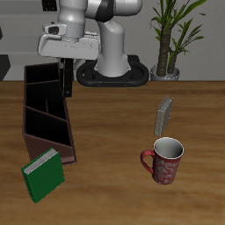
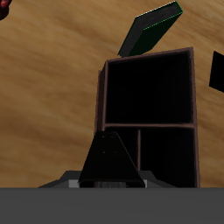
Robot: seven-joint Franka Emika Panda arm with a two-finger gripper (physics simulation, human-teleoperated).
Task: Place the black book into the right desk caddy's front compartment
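My gripper (image 1: 63, 61) is shut on the black book (image 1: 67, 81), which hangs on edge below the fingers. It is held above the middle of the right desk caddy (image 1: 35, 132), a long maroon-brown box with black sections, and is apart from it. In the wrist view the black book (image 2: 112, 159) shows end-on as a dark wedge, with the caddy's (image 2: 101, 92) open sections beyond it. The fingers themselves are hidden behind the book.
A green book (image 1: 42, 174) leans at the caddy's front end and also shows in the wrist view (image 2: 150, 26). A small grey book (image 1: 163, 114) stands mid-table, with a red mug (image 1: 164, 160) nearer the front edge. A potted plant (image 1: 167, 68) stands beside the robot's base.
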